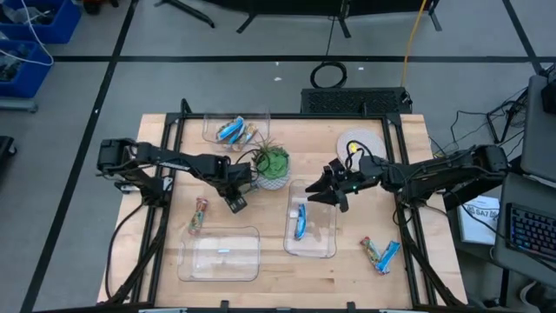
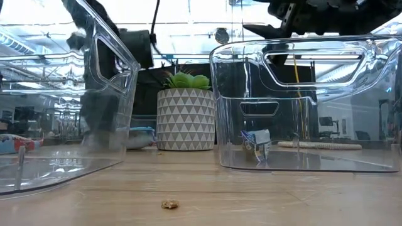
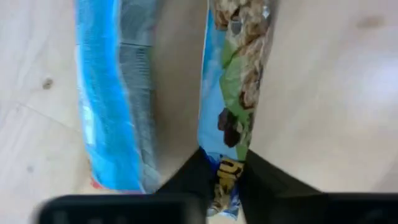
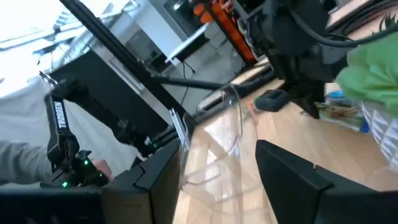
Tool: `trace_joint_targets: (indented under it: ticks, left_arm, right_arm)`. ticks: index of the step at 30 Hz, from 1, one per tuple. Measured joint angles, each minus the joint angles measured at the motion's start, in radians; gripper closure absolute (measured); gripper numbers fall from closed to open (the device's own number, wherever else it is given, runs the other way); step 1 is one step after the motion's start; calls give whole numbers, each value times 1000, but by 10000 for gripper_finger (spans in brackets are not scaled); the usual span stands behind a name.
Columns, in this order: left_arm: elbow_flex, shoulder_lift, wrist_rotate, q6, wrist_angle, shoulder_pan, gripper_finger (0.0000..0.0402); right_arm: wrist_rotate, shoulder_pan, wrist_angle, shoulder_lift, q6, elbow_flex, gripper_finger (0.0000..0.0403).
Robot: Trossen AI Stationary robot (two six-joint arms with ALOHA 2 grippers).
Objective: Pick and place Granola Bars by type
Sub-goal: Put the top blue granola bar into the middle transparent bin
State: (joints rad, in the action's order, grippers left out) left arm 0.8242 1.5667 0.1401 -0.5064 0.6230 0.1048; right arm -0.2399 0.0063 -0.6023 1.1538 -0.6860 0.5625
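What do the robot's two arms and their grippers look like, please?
Both arms are dark, nearly black, slim and jointed, with black cables trailing from their bases. The left gripper carries a pale label patch near its tip, and its fingers are matte black wedges. The right gripper has angular black fingers, with a small green light glowing on the wrist behind them.

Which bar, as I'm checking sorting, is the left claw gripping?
The multicoloured bar, between the left claw's fingers; the blue bar beside it lies outside them.
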Motion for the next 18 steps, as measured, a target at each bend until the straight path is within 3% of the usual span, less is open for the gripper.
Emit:
trace_joint_targets:
  ticks: [2, 7, 11, 18]
  left_arm:
    - [27, -41, 18, 3, 23, -3, 379]
    - [120, -162, -37, 3, 147, -17, 364]
    - [235, -260, -63, 8, 200, -29, 383]
    - [465, -318, -123, 13, 181, -54, 384]
  right_arm:
    - [-1, -9, -14, -8, -13, 0, 208]
    - [1, -44, -128, -57, -62, 0, 211]
    - [22, -78, -239, -101, -56, 2, 212]
    - [132, -98, -158, -111, 49, 92, 221]
